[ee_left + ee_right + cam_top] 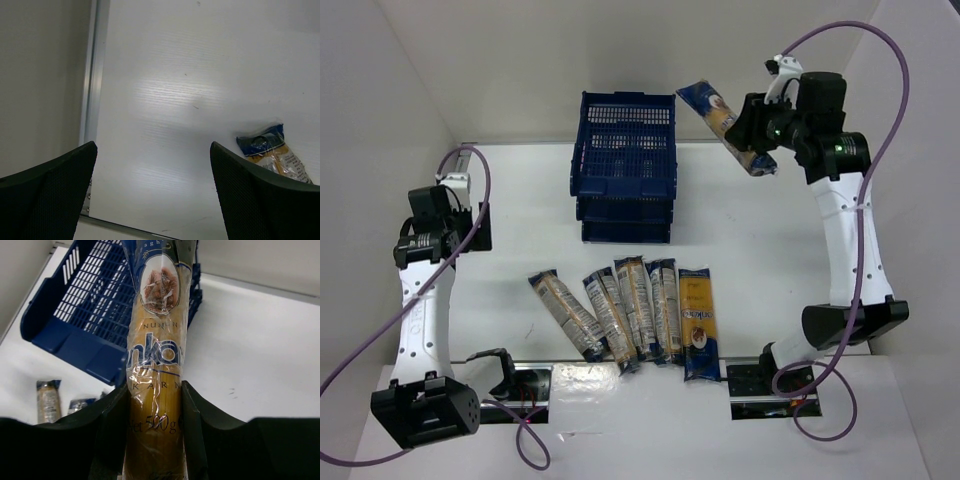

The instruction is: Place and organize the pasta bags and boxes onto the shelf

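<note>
My right gripper (756,130) (155,410) is shut on a spaghetti pack (718,117) (156,350) and holds it in the air, just right of the dark blue shelf (625,165) (82,315). The pack's blue end points toward the shelf's top tray. Several more packs lie side by side on the table in front of the shelf, from a tilted one (563,314) on the left to a flatter yellow pack (697,322) on the right. My left gripper (478,226) (152,147) is open and empty over bare table at the far left; one pack end (270,149) shows beside its right finger.
White walls enclose the table on the left, back and right. A metal rail (92,75) runs along the table's left edge. The arm bases and their mounting plates (760,382) stand at the near edge.
</note>
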Controlling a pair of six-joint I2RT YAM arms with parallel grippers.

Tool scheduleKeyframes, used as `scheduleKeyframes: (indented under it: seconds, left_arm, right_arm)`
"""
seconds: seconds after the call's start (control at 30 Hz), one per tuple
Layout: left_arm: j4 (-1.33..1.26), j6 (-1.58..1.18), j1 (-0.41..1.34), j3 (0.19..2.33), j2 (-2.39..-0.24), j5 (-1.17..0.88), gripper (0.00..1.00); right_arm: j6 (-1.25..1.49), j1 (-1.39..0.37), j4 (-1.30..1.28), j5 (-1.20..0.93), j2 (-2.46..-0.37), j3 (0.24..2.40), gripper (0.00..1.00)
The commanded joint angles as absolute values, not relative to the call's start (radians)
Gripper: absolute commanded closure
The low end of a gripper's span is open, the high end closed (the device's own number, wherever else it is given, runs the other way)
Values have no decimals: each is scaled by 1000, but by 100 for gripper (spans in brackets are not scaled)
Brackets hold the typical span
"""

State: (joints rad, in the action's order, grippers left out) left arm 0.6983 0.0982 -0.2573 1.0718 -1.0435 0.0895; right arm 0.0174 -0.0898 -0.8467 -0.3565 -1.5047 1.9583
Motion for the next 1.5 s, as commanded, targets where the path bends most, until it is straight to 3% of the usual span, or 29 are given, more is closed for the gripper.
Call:
scheduleKeyframes:
  seconds: [0.0,0.47,0.8,1.13,1.47]
  left_arm:
    - [710,89,-284,1111,-1011,146,1]
    - [710,61,-377,1100,-971,206,1]
    - [719,61,-396,1071,-951,215,1]
    - [710,61,-396,1062,-942,215,1]
    - [710,61,-396,1062,-942,215,1]
  right_arm:
    - [109,-139,-649,-329,-1488,2005,100]
    - [167,-622,-604,420,-1676,2094,100]
    - [206,-771,-500,799,-1772,2091,100]
    - [196,-772,-400,920,-1818,2026,100]
    - [215,-772,-388,897,-1847,1987,100]
